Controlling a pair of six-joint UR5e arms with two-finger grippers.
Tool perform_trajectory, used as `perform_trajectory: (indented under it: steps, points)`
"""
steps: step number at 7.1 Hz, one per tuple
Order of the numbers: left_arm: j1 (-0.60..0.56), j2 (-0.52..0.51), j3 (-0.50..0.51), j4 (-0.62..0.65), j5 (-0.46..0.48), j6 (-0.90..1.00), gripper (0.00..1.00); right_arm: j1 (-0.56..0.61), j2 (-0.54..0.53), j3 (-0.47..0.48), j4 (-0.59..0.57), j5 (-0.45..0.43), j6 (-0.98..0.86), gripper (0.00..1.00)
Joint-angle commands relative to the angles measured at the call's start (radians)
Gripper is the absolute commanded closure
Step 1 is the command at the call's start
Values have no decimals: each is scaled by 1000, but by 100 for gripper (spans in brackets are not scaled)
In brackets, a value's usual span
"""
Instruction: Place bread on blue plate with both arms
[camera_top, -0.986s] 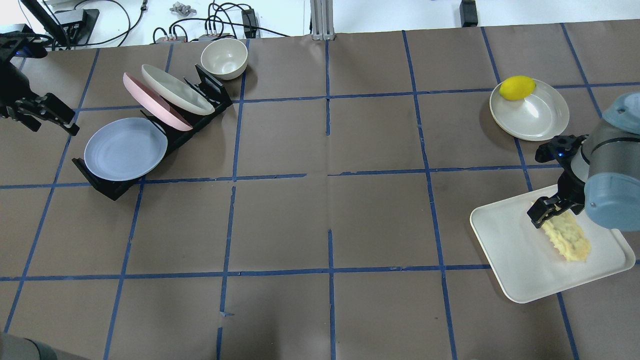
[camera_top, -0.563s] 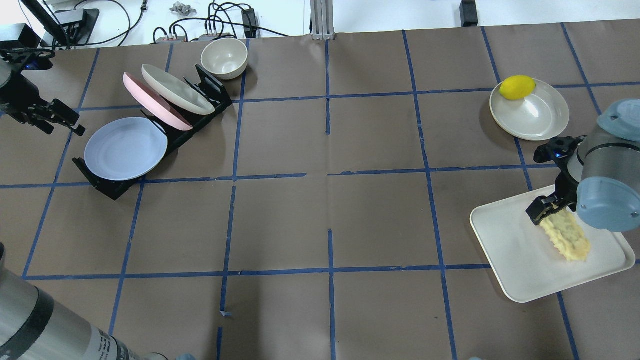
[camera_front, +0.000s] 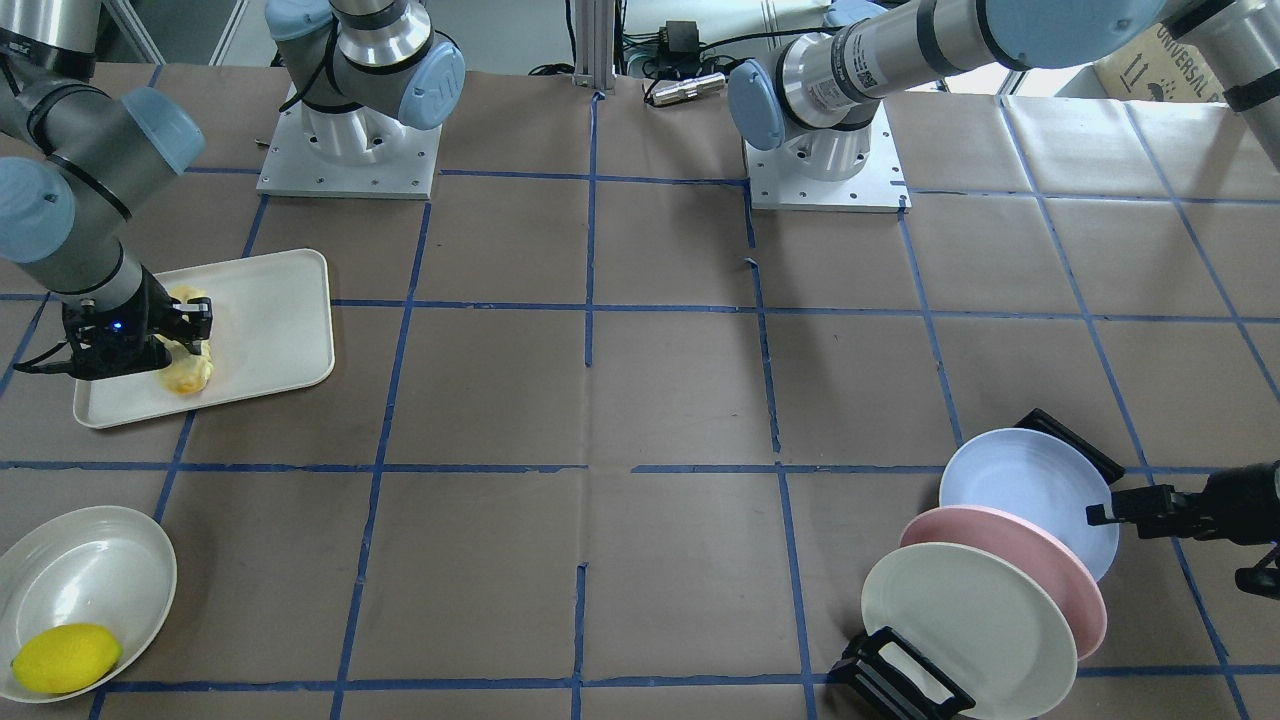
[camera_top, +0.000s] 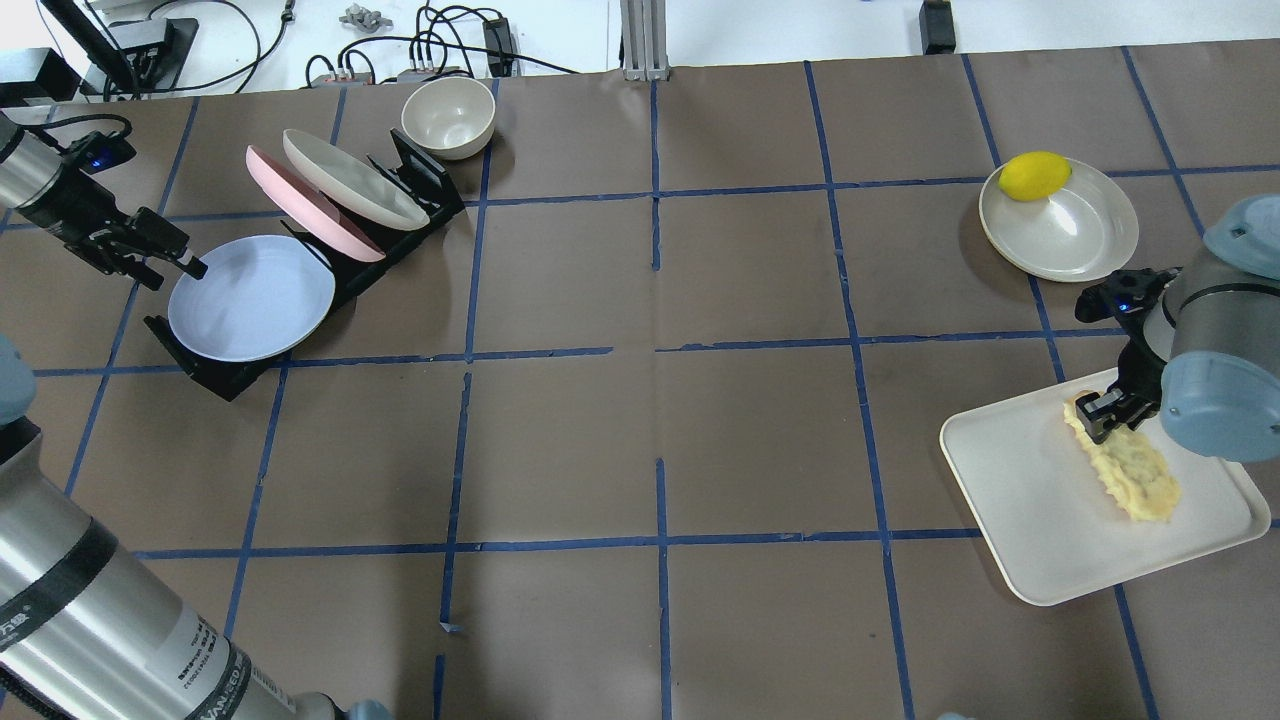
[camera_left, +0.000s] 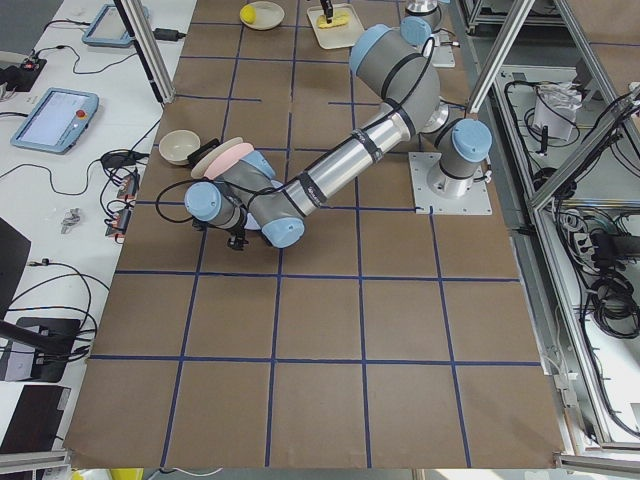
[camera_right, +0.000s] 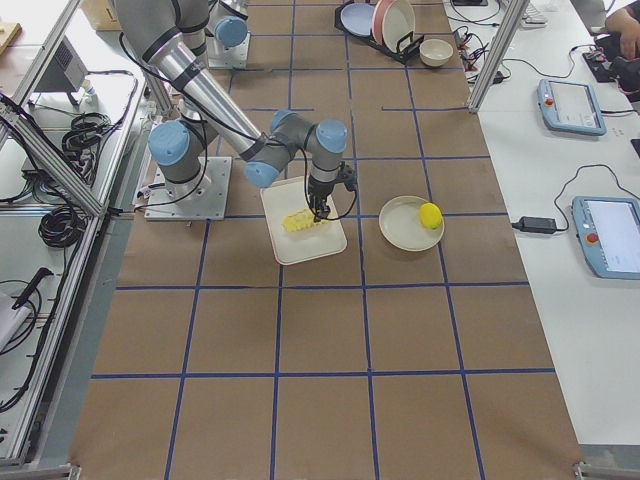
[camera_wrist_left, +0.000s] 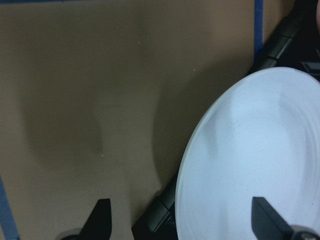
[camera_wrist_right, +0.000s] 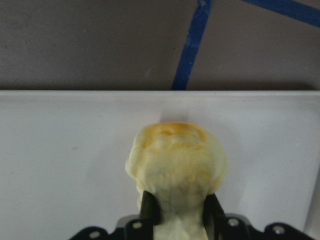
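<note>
Across your brown-papered, blue-taped table (camera_top: 640, 420), cables (camera_top: 455, 45) trail on the white bench (camera_top: 760, 30) beyond. Since a second ago the left gripper (camera_top: 170, 272) has reached the left rim of the racked blue plate (camera_top: 250, 298), spread wide; the right gripper (camera_top: 1100, 412) now pinches the bread (camera_top: 1135, 475) on the right tray (camera_top: 1030, 520).

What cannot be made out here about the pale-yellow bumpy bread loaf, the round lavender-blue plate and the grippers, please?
- Bread loaf: gripped end, right wrist view, cut off by the bottom edge behind the right gripper.
- Lavender-blue plate: right side, left wrist view, cut off at the edge; its seat in the black rack, overhead view, under the plate.
- Left gripper: contact with the plate, unclear in every view.
</note>
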Motion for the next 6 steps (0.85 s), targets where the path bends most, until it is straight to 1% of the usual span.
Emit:
perform_trajectory:
  steps: [1, 2, 3, 4, 5, 6]
  points:
    - [3, -17, 0, -53, -9, -2, 27, 8, -84, -109, 221, -1, 62, 91]
    - [3, -17, 8, -55, -7, -2, 57, 39, -118, -211, 420, 4, 144, 91]
    - [3, -17, 16, -56, -3, -2, 76, 119, -127, -308, 565, 1, 224, 90]
    - [3, -17, 16, -56, -1, -2, 82, 211, -147, -406, 715, 1, 346, 89]
    - [3, -16, 17, -56, 1, -3, 84, 340, -162, -525, 869, 10, 522, 88]
    - [3, -7, 19, -55, 4, -3, 85, 484, -159, -607, 961, 34, 706, 88]
